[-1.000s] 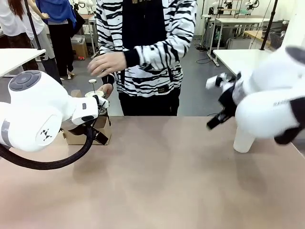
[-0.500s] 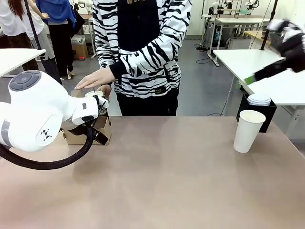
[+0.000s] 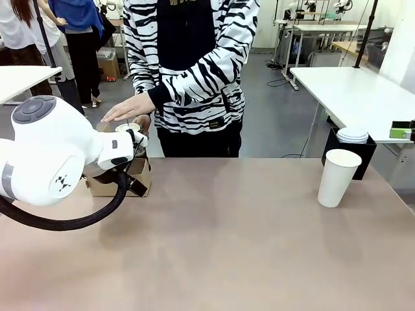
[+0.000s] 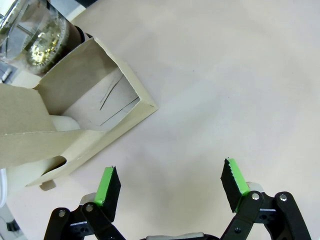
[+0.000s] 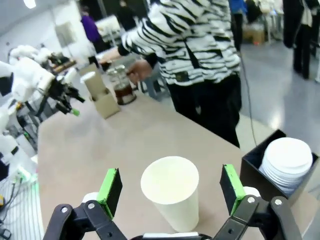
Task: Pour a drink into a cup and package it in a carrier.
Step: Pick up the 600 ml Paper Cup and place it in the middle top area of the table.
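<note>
Cup [image 5: 170, 192] beyond wide-open, empty right hand [image 5: 170, 171]

The cup [image 5: 170, 200] ahead of the right pincer [image 5: 170, 172] is matt white paper. Beyond the left pincer [image 4: 170, 167], the carrier [image 4: 85, 67] is dull brown cardboard on a smooth, matt tabletop [image 4: 225, 75].

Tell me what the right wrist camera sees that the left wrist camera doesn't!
Right wrist view: the open white cup between the spread pads of the right pincer, the black box of white lids, and the person's striped sleeve. Left wrist view: a close look into an empty pocket of the carrier, next to the open left pincer. Both: the carrier, the clear pitcher and the tan table.
</note>
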### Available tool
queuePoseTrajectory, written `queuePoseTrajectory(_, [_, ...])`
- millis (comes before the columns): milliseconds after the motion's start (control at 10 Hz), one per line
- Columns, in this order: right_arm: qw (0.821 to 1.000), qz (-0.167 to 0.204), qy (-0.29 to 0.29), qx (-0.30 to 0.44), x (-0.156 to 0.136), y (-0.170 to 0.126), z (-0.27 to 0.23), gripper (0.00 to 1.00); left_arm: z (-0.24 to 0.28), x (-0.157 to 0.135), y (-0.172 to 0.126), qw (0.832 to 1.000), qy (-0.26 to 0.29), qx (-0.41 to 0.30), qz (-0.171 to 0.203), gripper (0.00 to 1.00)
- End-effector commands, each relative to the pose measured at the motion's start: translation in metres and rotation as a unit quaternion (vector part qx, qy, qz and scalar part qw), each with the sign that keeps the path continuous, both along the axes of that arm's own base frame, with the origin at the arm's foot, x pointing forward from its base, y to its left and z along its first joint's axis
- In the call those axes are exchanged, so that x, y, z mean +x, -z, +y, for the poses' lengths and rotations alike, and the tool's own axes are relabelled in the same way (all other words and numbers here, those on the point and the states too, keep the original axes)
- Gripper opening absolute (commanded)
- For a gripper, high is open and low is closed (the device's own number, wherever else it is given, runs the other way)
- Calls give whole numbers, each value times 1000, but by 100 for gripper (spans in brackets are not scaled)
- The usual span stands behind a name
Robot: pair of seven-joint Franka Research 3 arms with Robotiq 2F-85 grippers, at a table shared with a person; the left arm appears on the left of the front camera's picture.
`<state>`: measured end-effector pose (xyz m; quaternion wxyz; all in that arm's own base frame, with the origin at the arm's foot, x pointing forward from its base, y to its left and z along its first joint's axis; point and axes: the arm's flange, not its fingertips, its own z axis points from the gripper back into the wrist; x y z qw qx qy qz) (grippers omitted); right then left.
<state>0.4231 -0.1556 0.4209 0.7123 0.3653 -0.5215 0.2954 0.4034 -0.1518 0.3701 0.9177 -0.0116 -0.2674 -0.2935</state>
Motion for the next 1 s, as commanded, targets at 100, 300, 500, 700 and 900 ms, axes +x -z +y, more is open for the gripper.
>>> queuePoseTrajectory(100, [999,19,10,-34,-1,-19,4,100,0,0,0,1000,0,-1,0,100])
queuePoseTrajectory(300, [999,19,10,-34,-1,-19,4,100,0,0,0,1000,0,-1,0,100])
queuePoseTrajectory(500, [998,40,-42,24,20,36,-16,100,0,0,0,1000,0,-1,0,100])
queuePoseTrajectory(700, [993,40,-82,76,19,79,-37,100,0,0,0,1000,0,-1,0,100])
queuePoseTrajectory(900, [990,-8,-98,105,15,118,-40,100,0,0,0,1000,0,-1,0,100])
